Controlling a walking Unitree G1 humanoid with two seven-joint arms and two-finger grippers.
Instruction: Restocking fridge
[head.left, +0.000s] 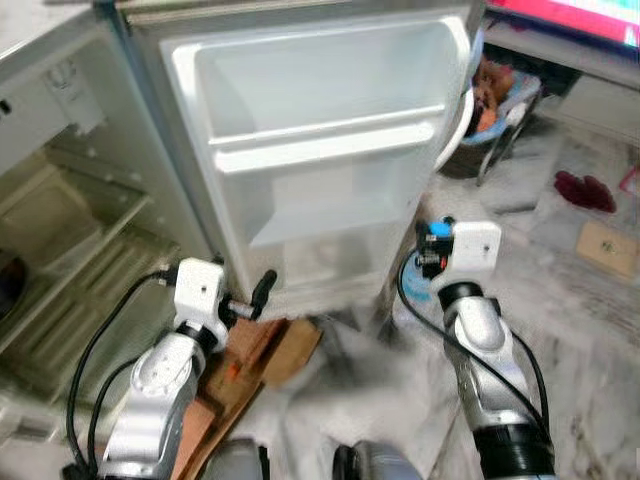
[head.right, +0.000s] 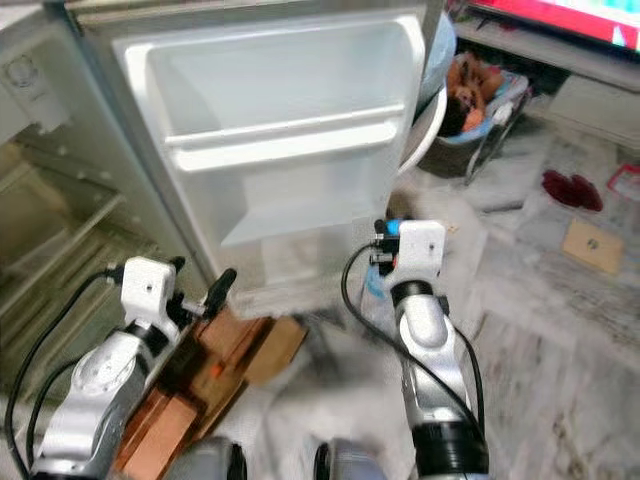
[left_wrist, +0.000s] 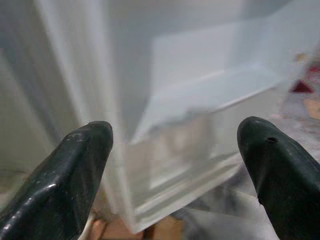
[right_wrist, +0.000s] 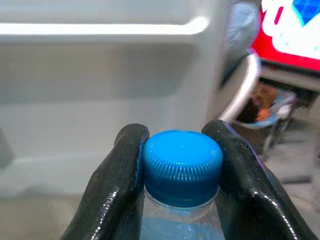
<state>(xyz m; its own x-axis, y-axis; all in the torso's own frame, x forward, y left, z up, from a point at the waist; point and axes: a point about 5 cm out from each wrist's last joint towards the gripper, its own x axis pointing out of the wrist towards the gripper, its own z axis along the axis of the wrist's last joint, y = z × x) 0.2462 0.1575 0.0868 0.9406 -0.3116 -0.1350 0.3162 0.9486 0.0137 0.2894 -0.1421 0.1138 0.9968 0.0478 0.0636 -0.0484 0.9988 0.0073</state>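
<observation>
Pinched at its neck by the right gripper (right_wrist: 181, 165), a clear plastic water bottle with a ribbed blue screw cap (right_wrist: 182, 167) sits closest to the lens in the right wrist view, one black finger (right_wrist: 120, 175) pressed against each side of the cap. From the head camera that same bottle (head.left: 432, 232) is held up in front of the lower right corner of the open white fridge door (head.left: 320, 150), just off its edge and above the pale marbled floor (head.left: 570, 300). The door's inner side faces the robot, with a moulded white door shelf (head.left: 325, 145) across its middle and a deeper bin below it. Left of the door, the fridge's open interior (head.left: 70, 240) shows pale shelves and wire racks. The left gripper (head.left: 258, 294) is raised near the door's lower left corner, its jaws spread wide apart; in the left wrist view both black fingertips (left_wrist: 80, 165) frame the blurred bottom edge of the door with nothing between them. Flattened brown cardboard (head.left: 270, 350) lies on the floor under the door and beside the left arm. Further right, a dark basket with a blue lining, holding brown and orange things (head.left: 495, 105), stands on the floor, with a dark red cloth (head.left: 585, 190) and a tan square tile (head.left: 610, 248) beyond it.
</observation>
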